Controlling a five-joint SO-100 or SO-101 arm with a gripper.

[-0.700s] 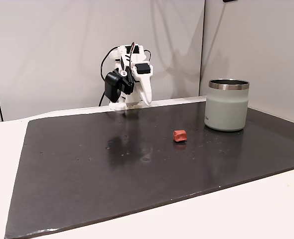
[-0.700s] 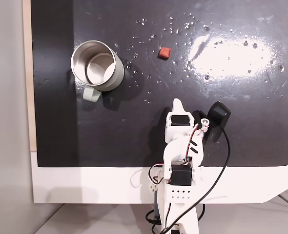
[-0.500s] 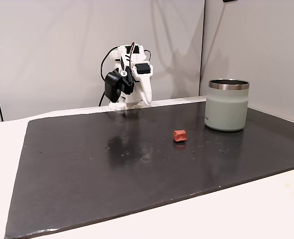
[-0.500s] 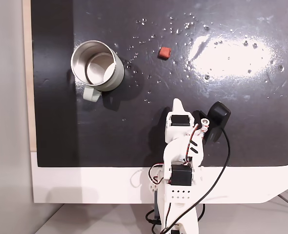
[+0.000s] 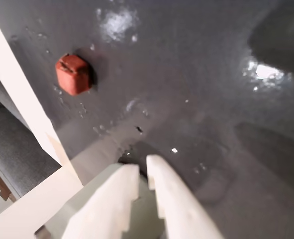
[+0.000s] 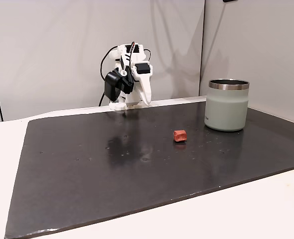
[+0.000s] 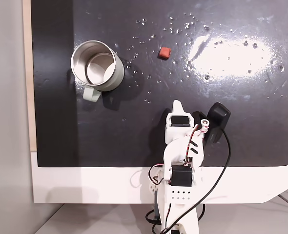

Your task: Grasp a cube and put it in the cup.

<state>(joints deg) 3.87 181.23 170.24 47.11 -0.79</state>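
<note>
The small red-orange cube (image 6: 180,135) lies on the black mat, apart from everything; from above the cube (image 7: 164,52) sits right of the cup. In the wrist view the cube (image 5: 73,73) is at the upper left, well ahead of my fingertips. The pale grey-green cup (image 6: 227,107) with its steel rim stands upright at the mat's right; the cup (image 7: 97,66) looks empty from above. My gripper (image 5: 142,167) is shut with nothing in it, only a thin slit between the white fingers. The arm is folded at the mat's far edge, gripper (image 6: 147,101) pointing down, gripper (image 7: 178,104) far from the cube.
The black mat (image 6: 87,169) covers most of the white table (image 6: 266,209). A black camera (image 7: 217,118) hangs beside the wrist, with a cable looping back to the base. A pale wall stands behind the arm in a fixed view.
The folded arm has shifted only very slightly. The cube and the cup have not moved.
</note>
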